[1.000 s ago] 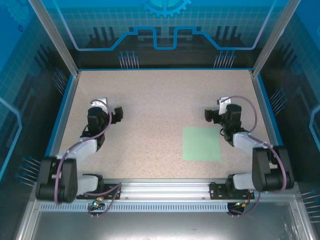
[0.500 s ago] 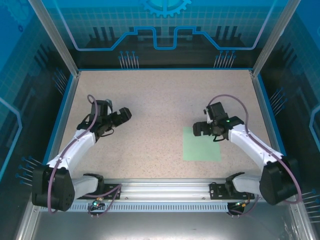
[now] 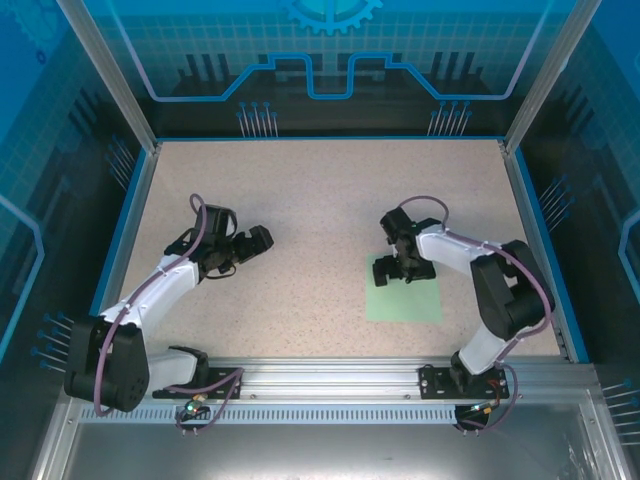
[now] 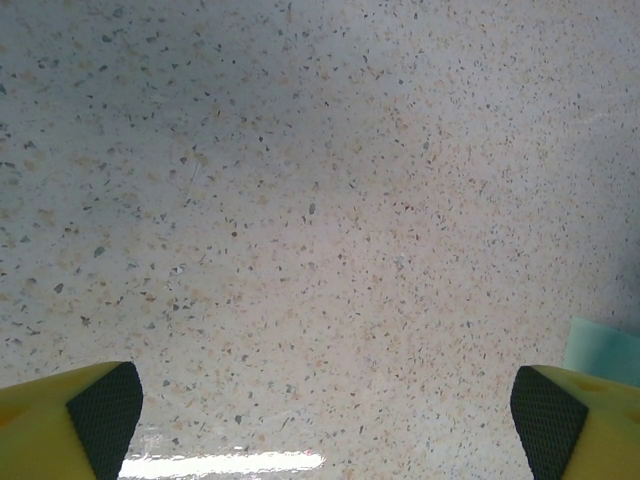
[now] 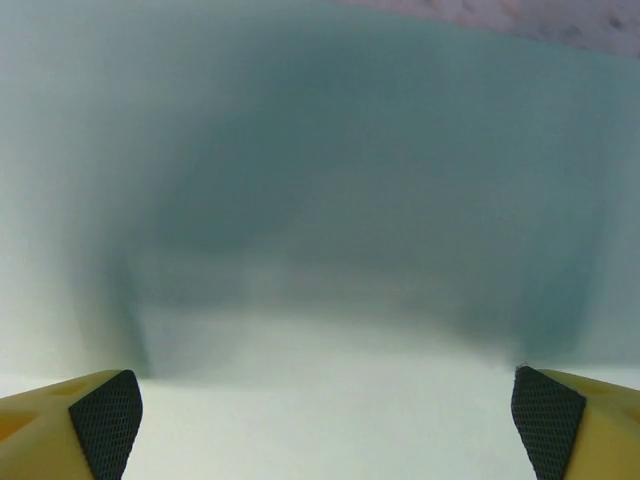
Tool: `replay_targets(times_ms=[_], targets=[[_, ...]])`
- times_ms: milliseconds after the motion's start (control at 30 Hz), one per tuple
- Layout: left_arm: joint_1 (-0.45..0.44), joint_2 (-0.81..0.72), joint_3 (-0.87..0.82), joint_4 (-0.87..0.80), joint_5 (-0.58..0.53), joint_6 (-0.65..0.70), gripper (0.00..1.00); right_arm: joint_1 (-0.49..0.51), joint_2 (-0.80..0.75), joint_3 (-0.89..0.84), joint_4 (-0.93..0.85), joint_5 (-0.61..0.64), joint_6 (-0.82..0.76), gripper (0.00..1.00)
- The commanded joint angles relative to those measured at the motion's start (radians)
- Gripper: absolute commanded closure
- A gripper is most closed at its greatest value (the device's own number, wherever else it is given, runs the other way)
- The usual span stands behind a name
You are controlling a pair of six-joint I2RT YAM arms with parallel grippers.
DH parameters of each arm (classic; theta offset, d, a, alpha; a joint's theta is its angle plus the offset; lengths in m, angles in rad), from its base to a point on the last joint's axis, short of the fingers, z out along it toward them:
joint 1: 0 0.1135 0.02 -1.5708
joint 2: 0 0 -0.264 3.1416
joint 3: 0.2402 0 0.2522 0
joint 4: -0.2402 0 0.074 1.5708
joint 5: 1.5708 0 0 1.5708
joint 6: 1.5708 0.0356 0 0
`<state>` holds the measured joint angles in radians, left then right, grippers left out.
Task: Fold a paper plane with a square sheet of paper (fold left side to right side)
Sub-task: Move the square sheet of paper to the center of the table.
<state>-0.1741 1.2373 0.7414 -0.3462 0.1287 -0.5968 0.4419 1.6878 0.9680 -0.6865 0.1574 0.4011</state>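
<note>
Top external view first: the paper (image 3: pixel 405 303) lies flat on the table (image 3: pixel 300 180), a plain pale green square right of centre and in the near half, its edges square to the table's sides, no crease to be seen. The right gripper (image 3: pixel 402 272) is over it, right there at the far-left part of the sheet, with the arm (image 3: pixel 455 248) looping back to its base at the near right. Jaws spread wide, nothing between them. Over to the right wrist view and it's green nearly all the way across, soft and out of focus, the paper (image 5: pixel 320 200) very close under the camera, darker across its middle, with a thin strip of speckled table (image 5: pixel 500 12) at the top right edge. The two yellow fingers with their black pads (image 5: pixel 105 415) sit at the bottom corners, far apart, and the right gripper (image 5: pixel 325 420) grips nothing. Whether the tips touch the sheet, I cannot tell. Now the left gripper (image 3: pixel 258 241): it's out on the left half of the table, pointing right toward the middle, well apart from the paper, over bare surface. Left wrist view backs that up, speckled table (image 4: pixel 300 200) beneath, fingers (image 4: pixel 560 430) wide at the bottom corners, the left gripper (image 4: pixel 325 425) fully open and empty, and just a corner of the paper (image 4: pixel 608 352) peeking in at the right edge.
</note>
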Motion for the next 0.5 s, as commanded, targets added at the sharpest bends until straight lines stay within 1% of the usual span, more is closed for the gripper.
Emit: replay_targets(times_ms=[0,200,367,467], targets=[[-0.007,0.010,0.038,-0.038,0.003,0.008,0.01,0.052,0.056,0.044,-0.013,-0.032,0.038,0.01],[-0.008,0.010,0.043,-0.047,-0.007,0.015,0.01,0.147,0.160,0.137,0.044,-0.083,0.120,0.01],[-0.008,0.010,0.046,-0.053,-0.006,0.015,0.01,0.236,0.287,0.289,0.050,-0.089,0.171,0.01],[-0.008,0.014,0.048,-0.049,0.011,0.007,0.01,0.259,0.360,0.380,0.069,-0.116,0.194,0.01]])
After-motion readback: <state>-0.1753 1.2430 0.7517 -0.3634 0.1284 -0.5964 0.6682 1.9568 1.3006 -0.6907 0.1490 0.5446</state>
